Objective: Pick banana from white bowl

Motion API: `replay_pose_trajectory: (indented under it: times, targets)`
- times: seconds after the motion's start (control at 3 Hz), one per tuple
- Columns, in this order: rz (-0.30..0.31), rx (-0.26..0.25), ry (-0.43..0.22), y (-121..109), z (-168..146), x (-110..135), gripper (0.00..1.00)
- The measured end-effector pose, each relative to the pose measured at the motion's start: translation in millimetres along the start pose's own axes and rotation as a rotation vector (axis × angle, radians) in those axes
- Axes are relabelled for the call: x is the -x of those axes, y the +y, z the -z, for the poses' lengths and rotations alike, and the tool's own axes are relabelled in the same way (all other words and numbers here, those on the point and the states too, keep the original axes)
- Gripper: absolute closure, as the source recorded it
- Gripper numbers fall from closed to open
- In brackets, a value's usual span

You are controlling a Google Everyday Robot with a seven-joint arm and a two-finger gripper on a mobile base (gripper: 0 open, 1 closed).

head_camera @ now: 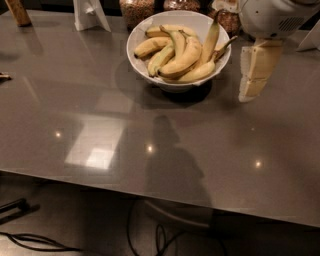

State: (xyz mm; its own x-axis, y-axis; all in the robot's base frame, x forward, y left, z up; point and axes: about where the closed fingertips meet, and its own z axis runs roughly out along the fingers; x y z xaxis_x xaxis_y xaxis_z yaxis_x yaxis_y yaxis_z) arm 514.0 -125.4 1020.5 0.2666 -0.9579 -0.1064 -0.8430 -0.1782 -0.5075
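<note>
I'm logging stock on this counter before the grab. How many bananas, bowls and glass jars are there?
Bananas: 7, all in the bowl, some overlapping
White bowl: 1
Glass jars: 3, along the far edge, partly in view
Total: 11
The hand hangs just right of the bowl.

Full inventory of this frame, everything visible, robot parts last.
Wide glossy white bowl: one, white, table's back centre.
Yellow bananas: about seven, in the bowl; thick curved yellow banana lies on top.
Glass jars of grain: three, brown contents, behind bowl.
White angled stand: one, white, back left.
Glossy grey table: one, grey, fills the view.
Dark cables: several, black, floor under table.
White arm housing: one, white, upper right.
Cream pincer: one, cream, hanging right of the bowl.
</note>
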Motion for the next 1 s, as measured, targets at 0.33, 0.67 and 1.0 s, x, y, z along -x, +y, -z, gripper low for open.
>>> replay_pose_trajectory:
  times: [0.33,0.67,1.0]
  targets:
    - [0.001,0.0,0.0,-0.1,0.0,0.0,0.0]
    - [0.062,-0.034,0.037,-5.5,-0.8,-1.4,0.0]
    - [0.289,-0.079,0.109,-40.1,-25.4,7.3,0.0]
